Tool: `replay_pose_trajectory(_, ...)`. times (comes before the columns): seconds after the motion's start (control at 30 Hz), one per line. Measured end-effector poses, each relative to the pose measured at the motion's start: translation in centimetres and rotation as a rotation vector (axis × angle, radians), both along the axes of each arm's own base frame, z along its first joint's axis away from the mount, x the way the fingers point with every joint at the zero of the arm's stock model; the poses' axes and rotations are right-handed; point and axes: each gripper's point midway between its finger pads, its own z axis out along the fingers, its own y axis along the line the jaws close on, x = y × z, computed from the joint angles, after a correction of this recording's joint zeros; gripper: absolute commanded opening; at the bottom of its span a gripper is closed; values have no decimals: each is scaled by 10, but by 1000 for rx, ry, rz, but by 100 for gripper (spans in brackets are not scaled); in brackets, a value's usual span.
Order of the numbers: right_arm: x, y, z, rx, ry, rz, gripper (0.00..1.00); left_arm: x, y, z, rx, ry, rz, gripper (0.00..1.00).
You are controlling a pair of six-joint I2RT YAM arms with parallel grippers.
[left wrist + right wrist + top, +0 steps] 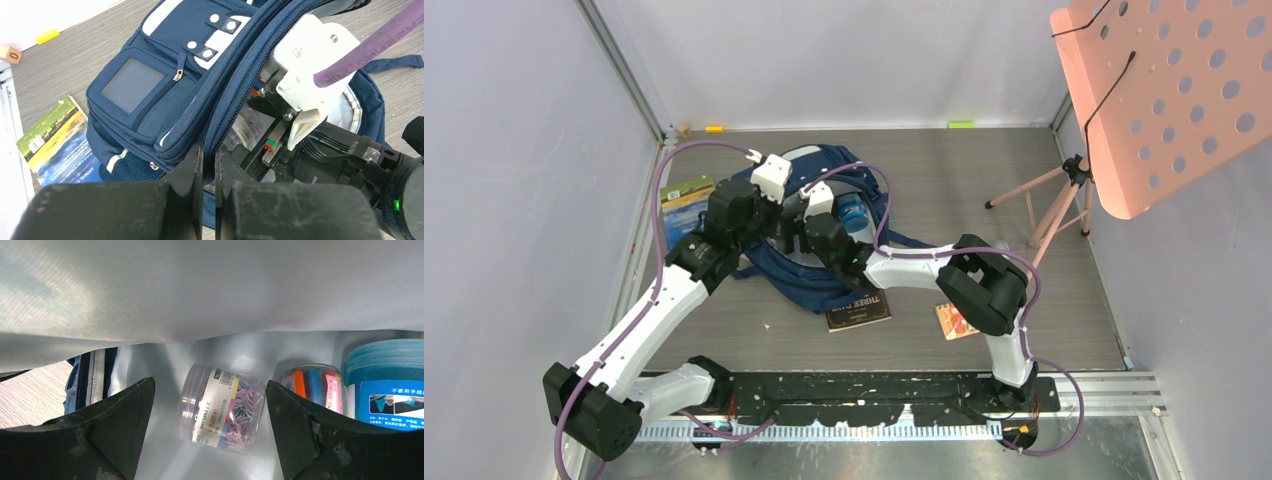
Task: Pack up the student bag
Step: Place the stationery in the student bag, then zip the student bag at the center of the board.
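Where the two arms meet at the middle of the desk (1024, 200), the navy backpack (150, 85) lies with its main zip gaping. From above I can read little. A dark book (858, 308) just beside the backpack's near edge shows "THREE" in pale capitals, the rest too small. An orange-patterned booklet (951, 320) lies further right, near the right arm's elbow. A pink perforated music stand (1164, 90) leans in at the far right.

The left wrist view gives what the overhead one hides. The left hand (209, 155) is clenched tight on the zipped rim of the backpack's opening, the fabric pinched between its black fingers. Beside the backpack lies a green and blue picture book (60, 145); its lower edge reads "ANIMAL" before the backpack cuts it off. White snap patches and a grey window mark the front pocket.

Only the right wrist view looks inside. The right hand (209, 385) is down in the grey-lined compartment, released, its fingers wide apart and touching nothing I can see. Between them, clear of both, a clear jar of pastel paper clips (222, 410) lies on its side; its label carries a barcode and print I cannot make out. To its right sit a second clear jar (312, 385) holding orange, blue and pink pieces, and a blue tub (385, 385) labelled in Chinese characters. From overhead only the tub shows through the opening.
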Motion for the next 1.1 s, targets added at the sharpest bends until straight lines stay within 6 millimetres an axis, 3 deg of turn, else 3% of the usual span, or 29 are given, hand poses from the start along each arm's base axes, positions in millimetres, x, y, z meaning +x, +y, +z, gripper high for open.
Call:
replay_pose_trajectory(0.2,-15,-6,7,-26,0,20,88,0,-1,0,-1,2,-2,0)
replay_pose_trajectory(0.43,-74,-37,55,-13,-4,80,90,-1,-6,-4,-6,15,-30,0)
replay_pose_trajectory(0.53,-93,-63,82,16,2,77,94,-3,-13,-6,-10,25,-63,0)
replay_pose_trajectory(0.73,-103,-152,129,33,14,-91,99,-18,-50,-24,-20,93,-213,0)
replay_pose_trajectory(0.87,-97,-215,143,35,27,-256,100,-34,-79,-38,-24,150,-317,0)
replay_pose_trajectory(0.97,-95,-252,151,53,28,-361,100,-49,-102,-52,-26,200,-377,0)
replay_pose_trajectory(1.03,-95,-262,153,60,28,-396,100,-59,-114,-61,-28,234,-407,9)
replay_pose_trajectory(1.1,-95,-265,150,62,37,-415,100,-71,-125,-72,-28,270,-434,31)
